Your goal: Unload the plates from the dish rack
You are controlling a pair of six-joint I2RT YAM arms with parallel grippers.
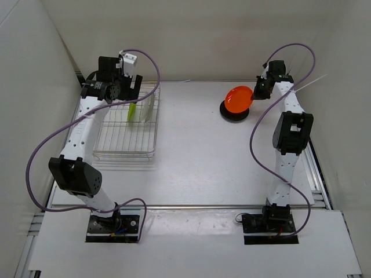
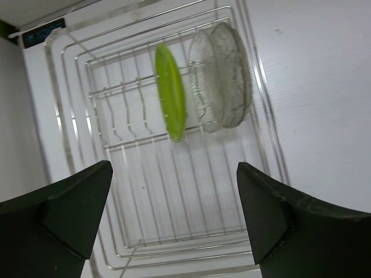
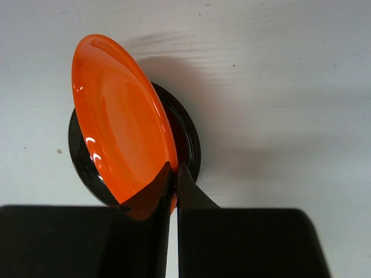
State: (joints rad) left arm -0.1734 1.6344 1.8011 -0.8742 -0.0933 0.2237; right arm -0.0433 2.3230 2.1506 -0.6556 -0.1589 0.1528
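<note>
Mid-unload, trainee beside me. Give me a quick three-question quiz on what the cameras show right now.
1. True or false: the left pincer is open and empty.
2. Which colour plate stands in the dish rack beside the clear plate?
3. The right pincer grips the orange plate, tilted over: A) the black plate, B) the clear plate, C) the rack.
Key: 1 true; 2 the lime green plate; 3 A.

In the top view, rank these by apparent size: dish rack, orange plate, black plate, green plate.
1. dish rack, by far the largest.
2. orange plate, tilted, face showing.
3. black plate, largely covered by the orange one; only a crescent shows.
4. green plate, on edge, a thin sliver.
</note>
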